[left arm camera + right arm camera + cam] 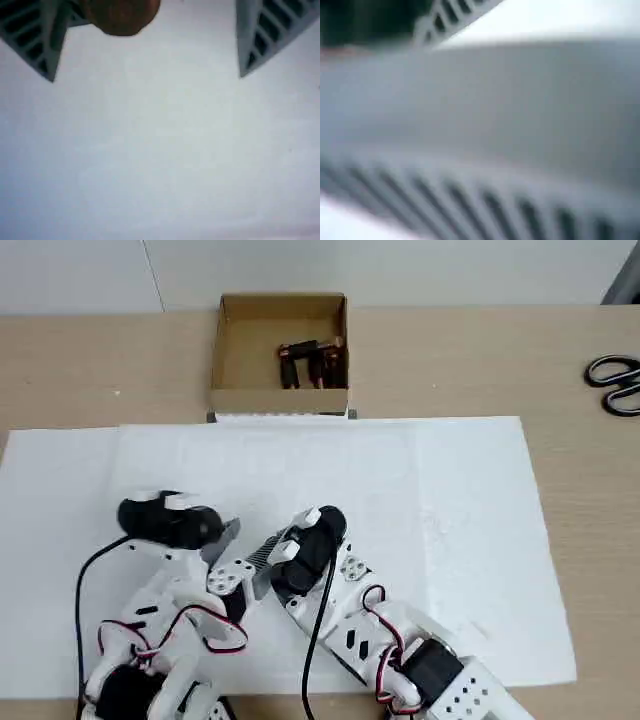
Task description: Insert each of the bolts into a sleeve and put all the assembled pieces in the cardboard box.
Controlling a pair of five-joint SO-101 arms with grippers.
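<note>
Left wrist view: my left gripper (146, 76) hangs spread open over the white sheet (160, 165), with a brown piece (122, 17) beside one finger. The right gripper (262, 552) is close by; I cannot tell its state. Assembled pieces (312, 362) lie in the cardboard box (280, 399). I judge this piece needs grasping next, then boxing.

The left pincer (146, 76) hangs low, spread wide, while the right pincer (262, 552) angles toward it, close alongside.

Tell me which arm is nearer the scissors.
Right. The right arm sits on the side of the scissors, though well short of them. The left arm sits beyond the right one, farther off.
</note>
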